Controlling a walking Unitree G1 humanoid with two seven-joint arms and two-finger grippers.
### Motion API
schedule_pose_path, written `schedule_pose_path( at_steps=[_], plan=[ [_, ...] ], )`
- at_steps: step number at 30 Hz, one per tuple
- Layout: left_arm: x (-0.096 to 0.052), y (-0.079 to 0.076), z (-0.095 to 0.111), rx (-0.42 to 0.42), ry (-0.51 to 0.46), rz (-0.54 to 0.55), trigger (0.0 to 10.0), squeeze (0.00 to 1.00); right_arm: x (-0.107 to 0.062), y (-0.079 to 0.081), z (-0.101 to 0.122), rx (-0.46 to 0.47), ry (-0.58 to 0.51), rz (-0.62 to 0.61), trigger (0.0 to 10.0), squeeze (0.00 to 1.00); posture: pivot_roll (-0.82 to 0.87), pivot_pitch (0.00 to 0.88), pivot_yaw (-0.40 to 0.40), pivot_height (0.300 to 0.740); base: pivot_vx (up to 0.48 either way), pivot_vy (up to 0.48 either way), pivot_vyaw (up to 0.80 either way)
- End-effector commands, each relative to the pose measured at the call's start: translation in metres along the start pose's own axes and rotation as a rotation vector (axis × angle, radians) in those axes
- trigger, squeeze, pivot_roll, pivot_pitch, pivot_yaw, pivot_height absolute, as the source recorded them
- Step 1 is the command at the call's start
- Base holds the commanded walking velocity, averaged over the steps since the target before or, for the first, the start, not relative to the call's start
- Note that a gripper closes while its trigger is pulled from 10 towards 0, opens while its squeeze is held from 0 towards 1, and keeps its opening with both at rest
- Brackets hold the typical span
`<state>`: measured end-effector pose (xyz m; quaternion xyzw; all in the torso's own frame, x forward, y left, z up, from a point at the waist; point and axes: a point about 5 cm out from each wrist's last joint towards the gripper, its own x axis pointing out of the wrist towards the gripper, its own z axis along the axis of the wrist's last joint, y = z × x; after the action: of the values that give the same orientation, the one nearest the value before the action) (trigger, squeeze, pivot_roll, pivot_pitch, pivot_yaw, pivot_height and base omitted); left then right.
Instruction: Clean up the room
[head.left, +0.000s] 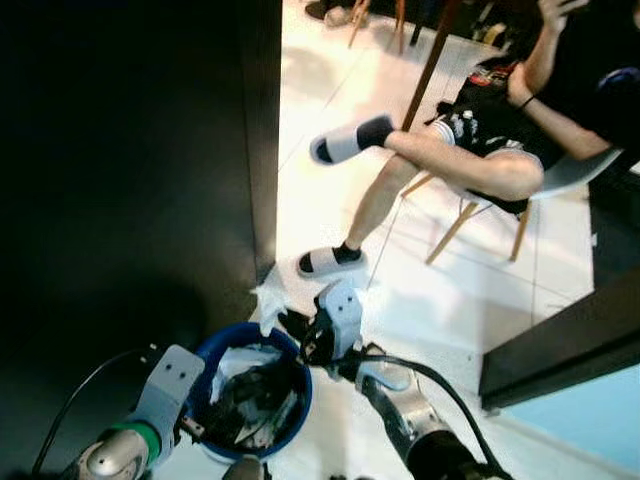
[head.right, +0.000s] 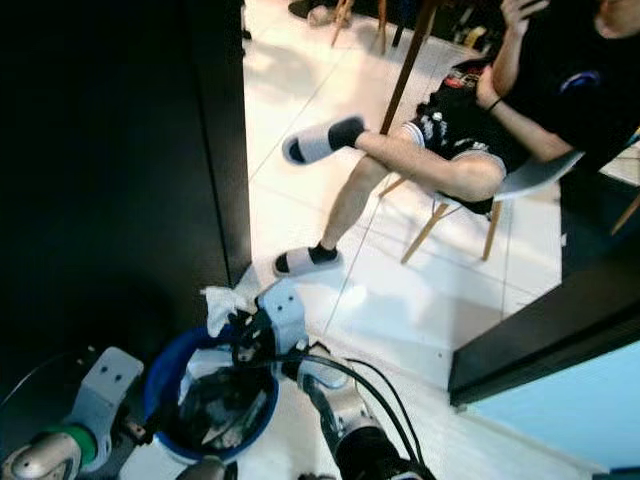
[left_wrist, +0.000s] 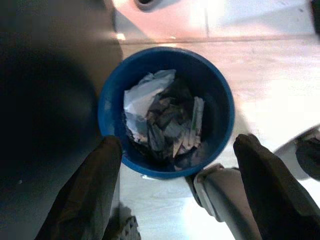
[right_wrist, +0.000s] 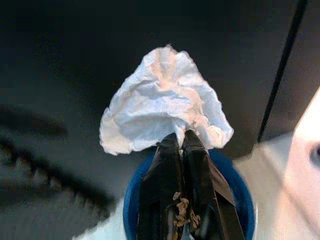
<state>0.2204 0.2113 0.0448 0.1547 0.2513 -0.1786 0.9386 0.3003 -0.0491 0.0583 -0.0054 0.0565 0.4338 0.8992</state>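
So the floor's white tile (head.left: 470, 300), bright with glare, and a big dark cabinet wall (head.left: 130, 180) takes up the whole left side; its corner edge comes down right next to the blue bin (head.left: 300, 385), which sits on the tile full of crumpled paper and dark scraps. Left gripper (left_wrist: 175, 150) hangs above the bin with its fingers spread wide, nothing in them; right gripper (right_wrist: 182, 142) is over the bin's far rim, fingers pinched tight on a crumpled white tissue (right_wrist: 162, 102) that sticks out past the rim toward the cabinet. Further right a person (head.left: 500, 130) sits on a chair (head.left: 560, 180), one slippered foot on the tile near the bin, legs crossed; open tile between them and a dark furniture edge (head.left: 560, 350) on the right.
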Motion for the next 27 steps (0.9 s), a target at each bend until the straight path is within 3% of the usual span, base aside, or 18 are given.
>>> schedule_pose_path(
  at_steps=[1,9,14,18,22,27],
  plan=[
    [-0.002,-0.008,-0.006,-0.011,0.023,-0.050,10.0,0.00,-0.005,0.003,-0.013,0.022,0.058,0.015,10.0,0.00,0.22,0.166,0.005,0.735,0.000,0.000,0.00],
    [-0.018,-0.005,0.010,0.019,-0.070,-0.044,10.0,0.00,-0.001,0.000,-0.022,0.042,0.145,-0.008,10.0,0.00,0.26,0.187,-0.004,0.735,0.000,0.000,0.00],
    [-0.027,-0.006,0.021,0.005,-0.121,-0.038,10.0,0.00,0.009,0.009,-0.022,0.066,0.167,0.022,10.0,0.00,0.29,0.205,-0.009,0.735,0.000,0.000,0.00],
    [-0.050,-0.011,0.035,0.002,-0.163,-0.055,10.0,0.00,0.027,0.024,-0.017,0.043,0.195,0.030,10.0,0.00,0.39,0.233,-0.012,0.735,0.000,0.000,0.00],
    [-0.054,-0.011,0.035,0.001,-0.166,-0.057,10.0,0.00,0.029,0.025,-0.016,0.039,0.197,0.025,10.0,0.00,0.39,0.233,-0.012,0.735,0.000,0.000,0.00],
    [-0.071,-0.013,0.028,0.000,-0.135,-0.027,10.0,0.00,0.033,0.027,-0.014,0.033,0.209,0.019,10.0,0.02,0.46,0.262,-0.026,0.735,0.000,0.000,0.00]
  ],
)
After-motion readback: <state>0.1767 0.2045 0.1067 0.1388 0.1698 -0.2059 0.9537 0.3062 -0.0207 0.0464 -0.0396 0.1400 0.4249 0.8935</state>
